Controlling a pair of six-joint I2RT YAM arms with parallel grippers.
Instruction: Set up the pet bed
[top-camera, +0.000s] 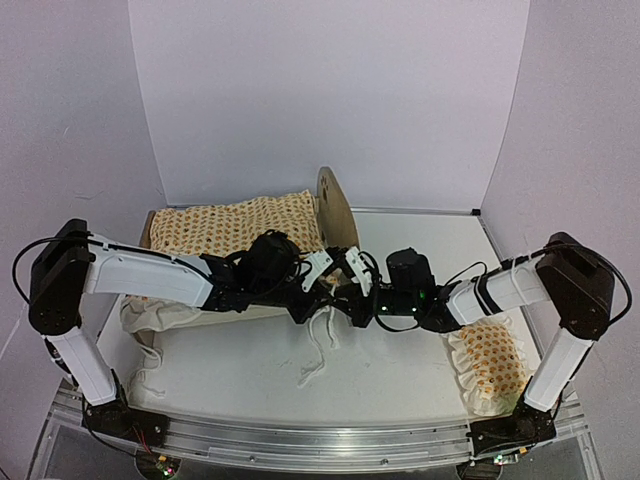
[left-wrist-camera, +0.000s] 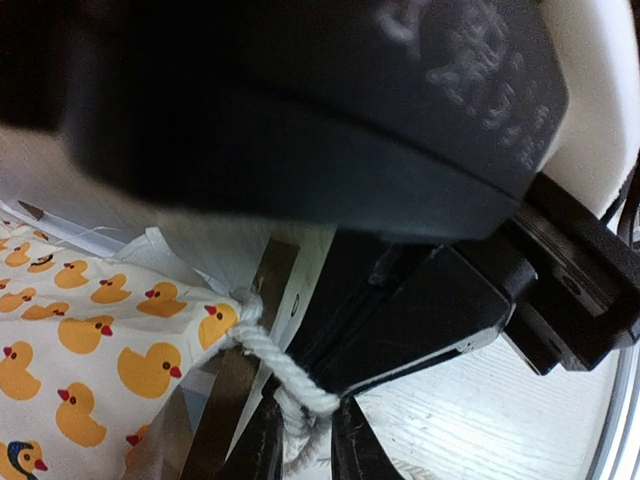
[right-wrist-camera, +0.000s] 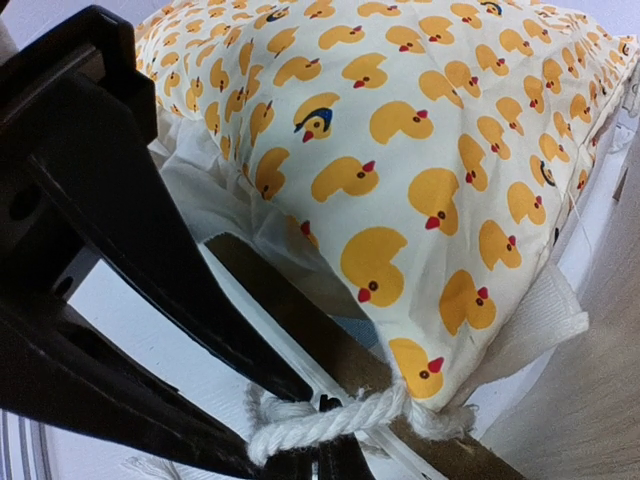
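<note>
Two arms: both reach in low over the bench (top-camera: 400, 385), wrists meeting at the near right corner of the bed.
Pet bed (top-camera: 335, 205): back left of the bench, end board upright, duck-print quilt (top-camera: 240, 225) draped over it.
Handling: I judge the wooden frame light and stiff, so it will likely skid or tip if tugged. The side rail or end-board edge is where I'd take hold. The quilt is soft and floppy.
Right fingers (right-wrist-camera: 150, 300): pressed together, and the white cord (right-wrist-camera: 330, 425) looks pinched at their tips.
Left fingers (left-wrist-camera: 258, 450): close either side of that cord, but I can't tell whether they grip it.
Pillow (top-camera: 492, 362): near right, well apart from the bed.
</note>
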